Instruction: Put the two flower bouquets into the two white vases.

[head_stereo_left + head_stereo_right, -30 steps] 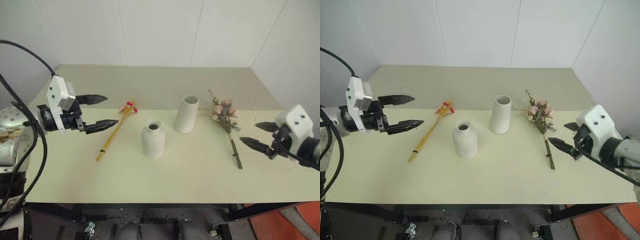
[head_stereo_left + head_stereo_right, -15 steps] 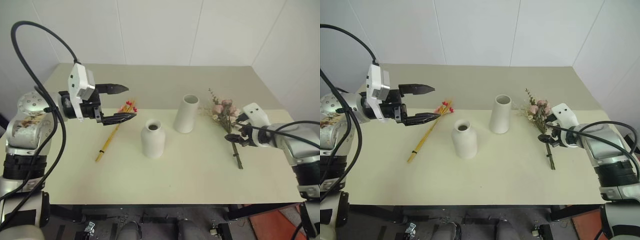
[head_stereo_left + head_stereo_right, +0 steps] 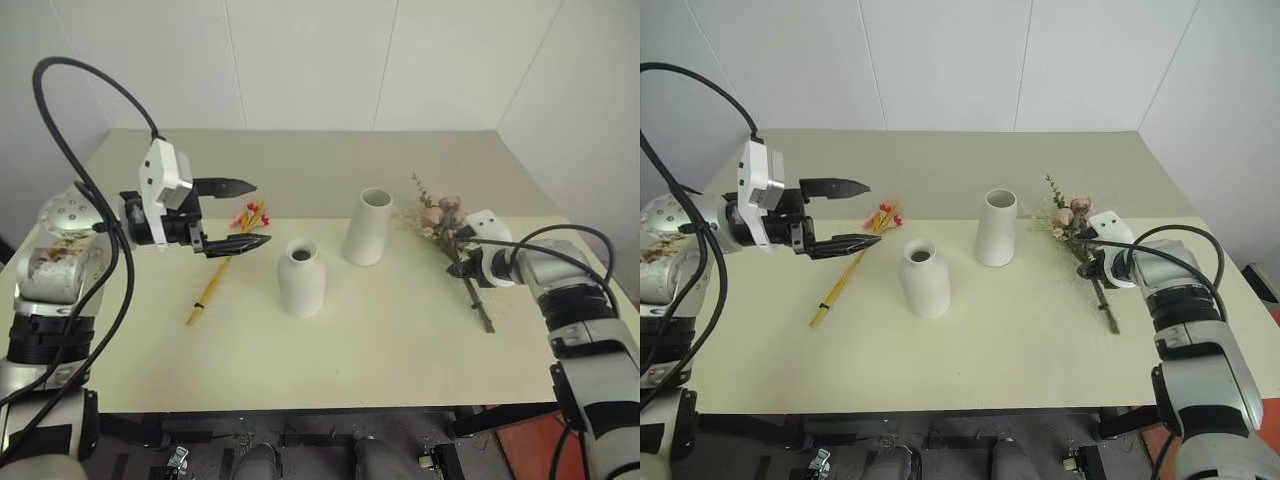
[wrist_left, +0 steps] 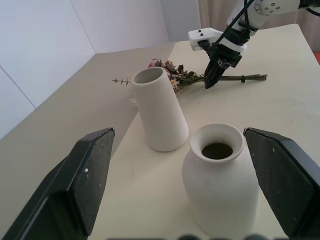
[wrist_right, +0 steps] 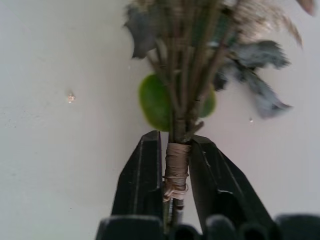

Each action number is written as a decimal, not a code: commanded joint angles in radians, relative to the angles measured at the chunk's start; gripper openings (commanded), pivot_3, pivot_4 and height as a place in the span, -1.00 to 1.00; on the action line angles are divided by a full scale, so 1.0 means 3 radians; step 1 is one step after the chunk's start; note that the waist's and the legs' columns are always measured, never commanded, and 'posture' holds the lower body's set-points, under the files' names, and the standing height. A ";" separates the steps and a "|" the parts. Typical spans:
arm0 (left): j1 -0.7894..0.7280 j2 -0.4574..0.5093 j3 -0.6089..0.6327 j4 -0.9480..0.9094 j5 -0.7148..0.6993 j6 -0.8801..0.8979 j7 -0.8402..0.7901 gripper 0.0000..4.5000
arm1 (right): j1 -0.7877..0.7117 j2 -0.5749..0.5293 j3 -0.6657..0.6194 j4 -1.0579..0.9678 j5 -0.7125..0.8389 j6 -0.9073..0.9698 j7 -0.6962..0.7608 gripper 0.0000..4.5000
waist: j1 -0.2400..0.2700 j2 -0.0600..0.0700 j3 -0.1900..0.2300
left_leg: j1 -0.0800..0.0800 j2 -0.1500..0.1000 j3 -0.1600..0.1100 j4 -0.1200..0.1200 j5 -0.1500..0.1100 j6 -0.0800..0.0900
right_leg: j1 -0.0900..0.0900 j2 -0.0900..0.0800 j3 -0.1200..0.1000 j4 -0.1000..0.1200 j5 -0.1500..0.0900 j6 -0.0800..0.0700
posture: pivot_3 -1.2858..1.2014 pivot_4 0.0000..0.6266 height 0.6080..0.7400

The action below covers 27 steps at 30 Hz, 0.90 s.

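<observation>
From the head, the right gripper (image 3: pixel 1087 268) pinches the rose bunch (image 3: pixel 1072 222) at its stem on the table (image 3: pixel 990 340); the lift toward the tall vase (image 3: pixel 994 228) comes next, I judge.

The left wrist shows matte vases, slanted cylinder and round bottle (image 4: pixel 219 177), between the left gripper's (image 3: pixel 238 214) spread fingers (yellow-stalked bunch (image 3: pixel 225 263) lies below).

The right wrist shows black fingers (image 5: pixel 141 182) clamping the twine-wrapped stems.

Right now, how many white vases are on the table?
2. The shorter bottle-shaped vase stands near the table's middle; the taller cylinder vase stands just behind it, toward the robot's right. Both are upright and empty, none hidden.
</observation>
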<state>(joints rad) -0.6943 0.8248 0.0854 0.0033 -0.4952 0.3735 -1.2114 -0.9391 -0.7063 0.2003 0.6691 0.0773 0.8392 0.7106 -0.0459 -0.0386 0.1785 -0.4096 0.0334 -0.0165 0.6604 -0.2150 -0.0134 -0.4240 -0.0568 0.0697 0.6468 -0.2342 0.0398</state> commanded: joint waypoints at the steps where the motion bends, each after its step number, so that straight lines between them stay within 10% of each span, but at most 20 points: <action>1: 0.0014 0.0064 0.0126 -0.0160 -0.0029 -0.0013 0.0043 1.00 | -0.0117 0.0021 -0.0046 0.0026 -0.0124 -0.0093 -0.0072 -0.92 | -0.0001 0.0000 0.0000 | 0.0000 0.0000 0.0000 0.0000 0.0000 0.0000 | 0.0000 0.0000 0.0000 0.0000 0.0000 0.0000 | 0.03 -0.52 1.00; 10: 0.0077 0.0120 0.0179 -0.0189 -0.0044 0.0025 0.0083 1.00 | -0.0553 0.0607 -0.1174 -0.0173 -0.0043 -0.1891 -0.2025 -0.92 | -0.0046 0.0008 0.0006 | -0.0002 0.0000 0.0000 -0.0003 0.0000 0.0000 | -0.0007 0.0000 0.0002 0.0003 0.0001 0.0000 | 0.03 -0.52 1.00; 18: 0.0201 0.0218 0.0297 -0.0146 -0.0058 0.0073 0.0119 1.00 | -0.0814 0.1375 -0.2019 -0.0794 0.1315 -0.2134 -0.1591 -0.92 | -0.0071 0.0009 0.0006 | -0.0001 0.0001 -0.0008 -0.0007 0.0000 0.0000 | -0.0004 -0.0001 -0.0003 0.0005 0.0002 -0.0001 | 0.03 -0.52 1.00; 27: 0.0339 0.0275 0.0353 -0.0235 -0.0077 0.0103 0.0196 1.00 | -0.0660 0.1821 -0.1725 -0.0820 0.1350 -0.2207 -0.1305 -0.92 | -0.0072 0.0013 0.0008 | 0.0000 0.0001 -0.0008 -0.0007 0.0000 0.0000 | -0.0005 -0.0001 -0.0004 0.0006 0.0002 -0.0002 | 0.03 -0.52 1.00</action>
<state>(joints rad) -0.5896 0.8864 0.1527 -0.0319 -0.5098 0.3996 -1.1625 -1.1241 -0.1520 -0.3212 0.4599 0.4875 0.2163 0.3090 -0.0675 -0.0346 0.1808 -0.4097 0.0337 -0.0190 0.6581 -0.2150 -0.0135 -0.4255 -0.0569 0.0685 0.6486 -0.2336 0.0393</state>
